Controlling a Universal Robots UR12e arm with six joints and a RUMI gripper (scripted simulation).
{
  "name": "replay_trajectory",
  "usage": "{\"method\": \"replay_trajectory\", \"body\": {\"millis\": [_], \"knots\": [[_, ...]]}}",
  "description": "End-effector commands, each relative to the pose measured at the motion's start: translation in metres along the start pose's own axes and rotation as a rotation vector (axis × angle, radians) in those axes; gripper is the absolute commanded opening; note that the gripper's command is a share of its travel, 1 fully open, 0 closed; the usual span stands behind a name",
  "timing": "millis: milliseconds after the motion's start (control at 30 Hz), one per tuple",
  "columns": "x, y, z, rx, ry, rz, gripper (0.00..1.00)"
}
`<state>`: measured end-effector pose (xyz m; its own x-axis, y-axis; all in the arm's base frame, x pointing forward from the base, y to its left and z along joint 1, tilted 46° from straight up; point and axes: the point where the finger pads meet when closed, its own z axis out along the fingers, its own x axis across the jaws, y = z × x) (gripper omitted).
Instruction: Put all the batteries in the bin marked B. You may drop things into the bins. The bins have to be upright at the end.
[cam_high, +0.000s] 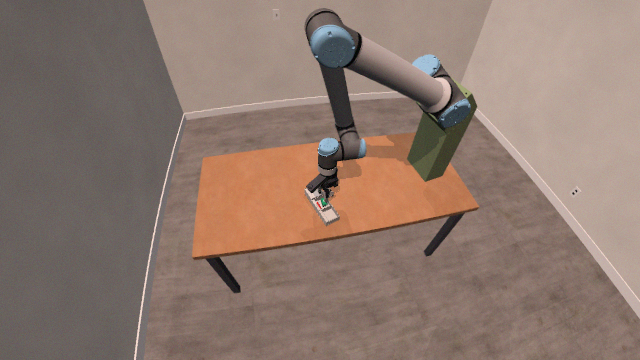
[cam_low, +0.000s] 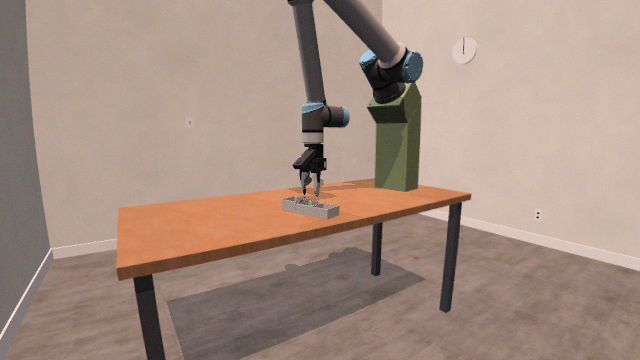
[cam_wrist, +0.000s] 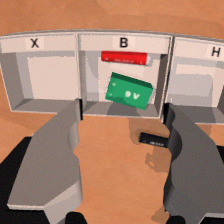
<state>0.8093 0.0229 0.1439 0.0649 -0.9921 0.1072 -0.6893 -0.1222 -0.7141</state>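
A grey row of bins (cam_high: 328, 216) (cam_low: 320, 210) stands on the table; in the wrist view the compartments read X (cam_wrist: 34, 43), B (cam_wrist: 123, 43) and H (cam_wrist: 216, 51). A green 9V battery (cam_wrist: 129, 91) (cam_high: 324, 202) (cam_low: 311, 203) lies tilted inside bin B, in front of a red battery (cam_wrist: 125, 57) at its back wall. A small black battery (cam_wrist: 151, 139) lies on the table just outside bin B, near the right finger. My gripper (cam_wrist: 123, 102) (cam_high: 326, 192) (cam_low: 310, 192) hangs just above bin B's near edge, open, with nothing between the fingers.
The bins sit on an orange table (cam_high: 250, 200) (cam_low: 200, 225), near its middle. The arm's green pedestal (cam_high: 435, 145) (cam_low: 397, 145) stands at the table's far right corner. Bins X and H look empty in the wrist view.
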Motion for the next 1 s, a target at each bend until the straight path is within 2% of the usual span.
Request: {"method": "replay_trajectory", "body": {"millis": [0, 33, 67, 133, 433, 500, 533, 967], "knots": [[0.000, 0.000, -0.001, 0.001, 0.000, 0.000, 0.41], [0.000, 0.000, -0.001, 0.001, 0.000, 0.000, 0.41], [0.004, 0.007, -0.002, 0.001, 0.000, -0.050, 0.17], [0.013, 0.021, -0.003, 0.001, 0.000, -0.150, 0.17], [0.051, 0.086, -0.009, -0.006, 0.006, -0.368, 0.17], [0.051, 0.086, -0.009, -0.006, 0.006, -0.368, 0.17], [0.053, 0.089, -0.009, -0.008, 0.007, -0.436, 0.17], [0.053, 0.089, -0.009, -0.012, 0.013, -0.747, 0.17]]}}
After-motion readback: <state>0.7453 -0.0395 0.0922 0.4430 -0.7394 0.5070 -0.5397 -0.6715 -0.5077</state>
